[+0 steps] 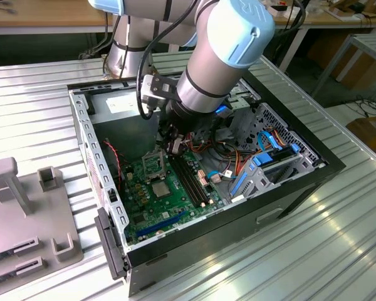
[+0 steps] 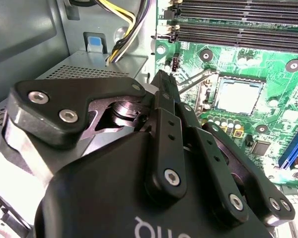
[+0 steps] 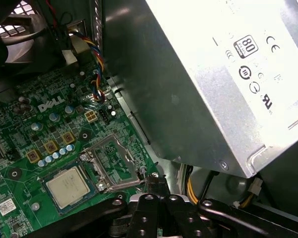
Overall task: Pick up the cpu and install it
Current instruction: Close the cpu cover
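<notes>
Your gripper [image 2: 161,79] hangs inside the computer case [image 1: 301,172] beside the power supply [image 3: 198,74], fingers pressed together and holding nothing; you see the cpu [image 3: 69,187] seated in its socket on the motherboard [image 3: 49,129], the metal frame [image 3: 114,163] standing open just beside it.

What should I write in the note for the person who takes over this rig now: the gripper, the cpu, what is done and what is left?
Gripper: the jaws look shut with nothing visible between them. It is inside the computer case, with its tip close to the socket and beside the grey power supply.
Cpu: it lies flat in the socket on the green motherboard, apart from the gripper.
Done: the cpu appears seated in the socket, as far as both wrist views show.
Left: the socket's metal frame stands open, not closed over the cpu.
</notes>
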Controlling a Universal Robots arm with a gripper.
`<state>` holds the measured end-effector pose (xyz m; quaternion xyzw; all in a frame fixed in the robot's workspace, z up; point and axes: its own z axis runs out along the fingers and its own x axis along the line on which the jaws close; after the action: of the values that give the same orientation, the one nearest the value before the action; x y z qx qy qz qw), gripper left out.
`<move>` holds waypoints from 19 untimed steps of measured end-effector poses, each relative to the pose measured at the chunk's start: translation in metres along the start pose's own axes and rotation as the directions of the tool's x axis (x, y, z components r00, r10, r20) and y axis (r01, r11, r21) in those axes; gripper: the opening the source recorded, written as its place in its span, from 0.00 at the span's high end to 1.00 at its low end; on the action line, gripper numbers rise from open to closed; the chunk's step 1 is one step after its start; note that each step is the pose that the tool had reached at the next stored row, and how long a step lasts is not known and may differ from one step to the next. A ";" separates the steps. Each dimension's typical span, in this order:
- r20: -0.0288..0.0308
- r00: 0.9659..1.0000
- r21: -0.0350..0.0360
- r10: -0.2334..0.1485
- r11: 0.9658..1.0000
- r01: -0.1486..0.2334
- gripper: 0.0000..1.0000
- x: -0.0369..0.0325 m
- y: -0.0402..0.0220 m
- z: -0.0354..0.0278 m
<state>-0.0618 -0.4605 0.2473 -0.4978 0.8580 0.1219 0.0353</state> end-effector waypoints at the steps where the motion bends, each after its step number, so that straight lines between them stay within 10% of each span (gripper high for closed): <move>1: 0.000 1.000 0.000 0.000 1.000 0.000 0.89 0.0001 0.0000 -0.0003; 19: 0.000 1.000 0.000 -0.002 1.000 0.002 0.89 0.0094 -0.0033 -0.0073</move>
<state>-0.0632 -0.4717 0.2521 -0.4987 0.8574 0.1219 0.0351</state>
